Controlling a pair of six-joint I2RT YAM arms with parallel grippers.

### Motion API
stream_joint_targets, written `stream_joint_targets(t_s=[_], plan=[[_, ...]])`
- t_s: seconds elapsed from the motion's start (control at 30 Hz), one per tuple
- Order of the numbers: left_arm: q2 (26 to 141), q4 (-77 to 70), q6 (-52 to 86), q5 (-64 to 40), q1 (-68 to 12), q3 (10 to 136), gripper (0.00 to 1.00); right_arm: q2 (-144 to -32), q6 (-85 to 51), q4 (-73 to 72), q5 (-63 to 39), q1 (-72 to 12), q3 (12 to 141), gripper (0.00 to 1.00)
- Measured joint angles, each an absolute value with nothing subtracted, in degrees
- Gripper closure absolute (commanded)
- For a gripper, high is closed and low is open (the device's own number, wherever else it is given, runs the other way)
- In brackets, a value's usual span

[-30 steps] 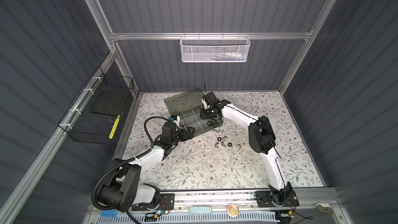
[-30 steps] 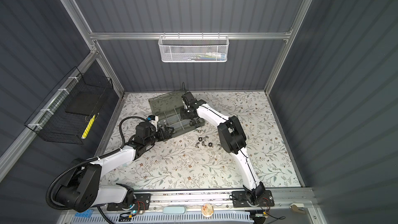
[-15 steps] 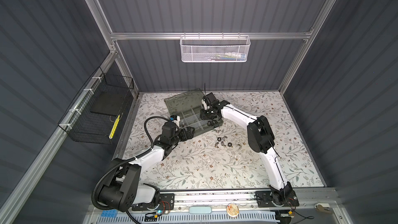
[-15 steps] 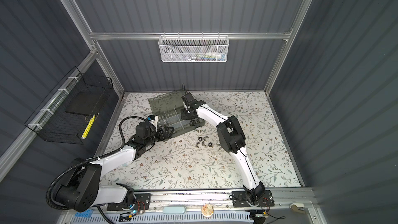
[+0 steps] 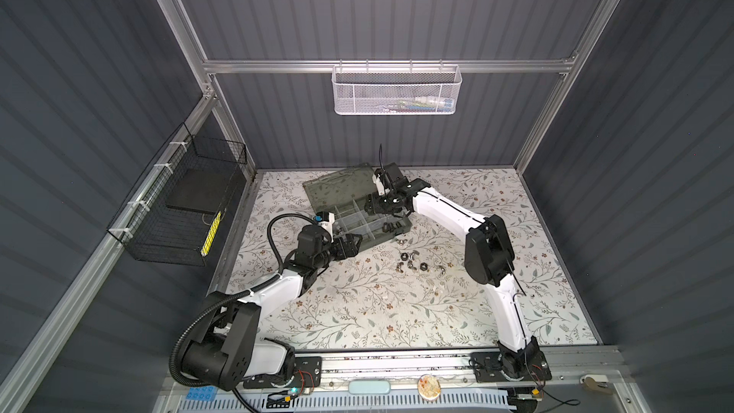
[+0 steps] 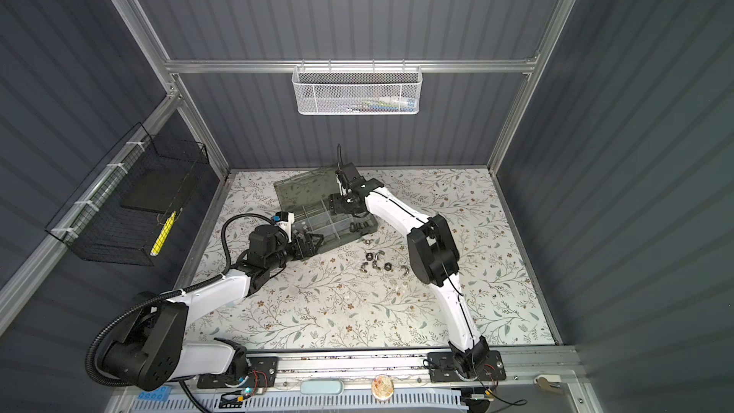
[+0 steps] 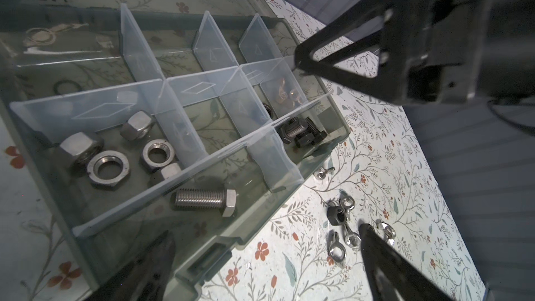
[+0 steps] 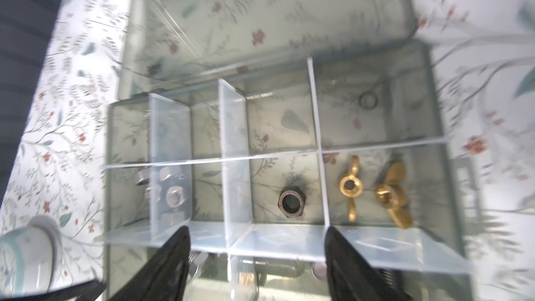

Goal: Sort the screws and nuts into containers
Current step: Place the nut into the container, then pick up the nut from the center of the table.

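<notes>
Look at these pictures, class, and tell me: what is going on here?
Two robot arms are sorting hardware into an organizer case with its lid open. The right hand hangs open and empty over the compartment with a dark hex nut, next to the one with two brass wing nuts. The left hand is open at the case's near edge, holding nothing. Silver nuts and bolts already lie in compartments; a cluster of loose nuts waits on the floral table.

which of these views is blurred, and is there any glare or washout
Right wrist view: motion-smeared throughout, with the tablecloth washed out pale, though the dark hex nut is readable. Left wrist view: sharp on the silver nuts, while its own near fingers are soft and dark. Both top views: crisp and evenly lit, but the loose nuts are tiny.
</notes>
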State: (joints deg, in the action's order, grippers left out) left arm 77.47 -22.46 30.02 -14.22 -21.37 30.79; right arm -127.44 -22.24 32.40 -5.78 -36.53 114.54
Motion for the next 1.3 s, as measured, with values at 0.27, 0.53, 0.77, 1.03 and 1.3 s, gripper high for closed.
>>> stream_joint_targets(t_s=[0.27,0.53,0.77,1.03,1.3], plan=[[76.07,-24.18,28.95,-15.81,-24.16,30.35,0.00,-111.81,-21.32,28.88,-3.27,-36.03,100.20,0.01],[76.16,-24.95,28.12,-16.19,-27.55,30.37,0.00,-98.80,-20.64,28.36,0.43,-34.41,78.96,0.01],[78.74,-24.95,27.40,-16.36,-30.44,30.83,0.00,-90.45,-21.50,28.60,1.85,-34.28,65.30,0.04],[80.27,-24.93,26.74,-16.34,-33.01,31.64,0.00,-89.43,-25.63,27.05,0.80,-34.92,53.43,0.27],[81.03,-24.75,25.76,-16.12,-34.22,32.42,0.00,-92.25,-26.94,24.75,0.49,-35.46,53.30,0.42]])
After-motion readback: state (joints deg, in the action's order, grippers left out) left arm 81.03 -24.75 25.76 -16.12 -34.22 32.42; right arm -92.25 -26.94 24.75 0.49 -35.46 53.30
